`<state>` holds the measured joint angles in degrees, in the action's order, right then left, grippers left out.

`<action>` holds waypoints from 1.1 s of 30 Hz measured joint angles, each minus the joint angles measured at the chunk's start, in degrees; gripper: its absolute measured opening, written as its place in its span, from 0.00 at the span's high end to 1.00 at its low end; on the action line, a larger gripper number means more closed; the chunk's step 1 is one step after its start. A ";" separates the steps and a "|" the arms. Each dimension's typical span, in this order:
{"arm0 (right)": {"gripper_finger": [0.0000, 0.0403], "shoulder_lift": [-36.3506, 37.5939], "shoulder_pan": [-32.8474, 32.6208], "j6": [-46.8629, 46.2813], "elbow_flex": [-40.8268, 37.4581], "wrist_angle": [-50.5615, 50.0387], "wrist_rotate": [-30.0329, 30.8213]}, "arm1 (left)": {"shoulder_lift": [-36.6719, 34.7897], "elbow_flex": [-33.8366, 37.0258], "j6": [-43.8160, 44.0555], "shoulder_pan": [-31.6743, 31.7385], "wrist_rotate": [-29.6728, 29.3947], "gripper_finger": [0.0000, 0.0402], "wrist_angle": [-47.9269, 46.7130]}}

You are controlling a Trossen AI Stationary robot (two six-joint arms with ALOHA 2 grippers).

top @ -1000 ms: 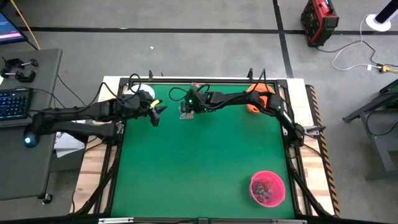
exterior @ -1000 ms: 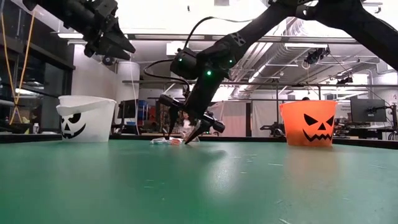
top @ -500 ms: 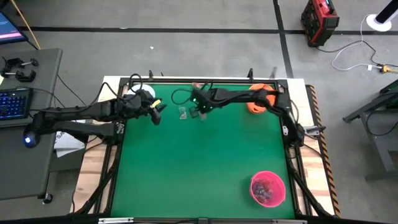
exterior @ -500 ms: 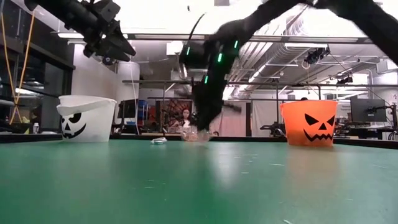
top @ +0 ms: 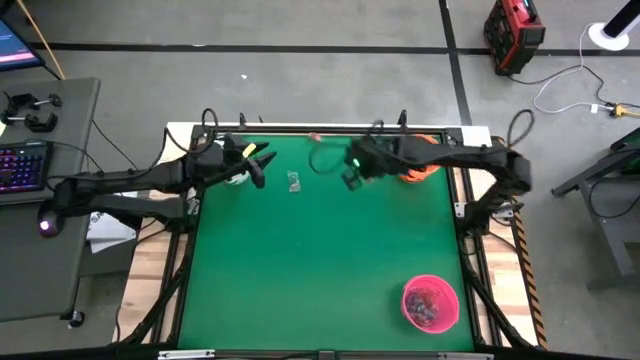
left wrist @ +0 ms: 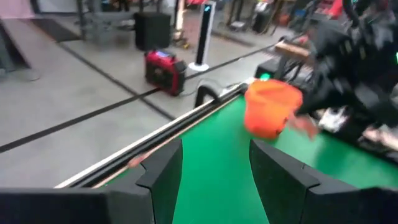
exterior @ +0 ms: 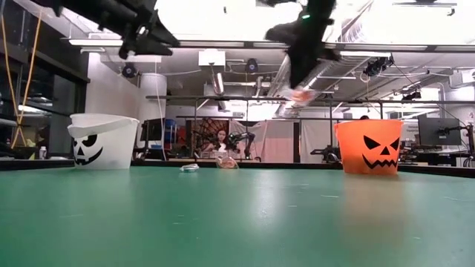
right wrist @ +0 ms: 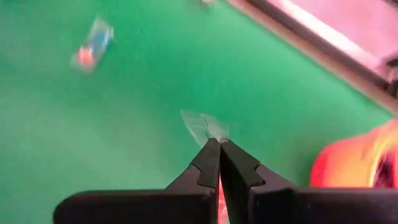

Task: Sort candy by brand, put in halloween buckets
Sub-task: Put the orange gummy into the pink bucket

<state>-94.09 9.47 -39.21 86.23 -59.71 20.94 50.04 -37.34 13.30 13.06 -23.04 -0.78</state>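
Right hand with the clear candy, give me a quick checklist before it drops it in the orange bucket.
1. Right hand shut on the small clear-wrapped candy: ok.
2. Candy lifted clear of the green table: ok.
3. Hand above the round orange plastic bucket: not ok, it is beside the bucket, short of the rim.
4. Orange bucket upright: ok.
5. Left hand out of the way, near the white bucket: ok.
6. Brand matches the bucket's contents: cannot tell.
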 joint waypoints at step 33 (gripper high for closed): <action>1.00 18.43 -52.66 -69.25 -21.87 4.13 -30.77 | 23.27 -7.12 -3.54 6.12 21.37 0.57 29.02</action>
<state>-75.66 -43.19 -108.46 64.36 -55.57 -9.83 73.32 -44.46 9.76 19.18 -1.67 28.24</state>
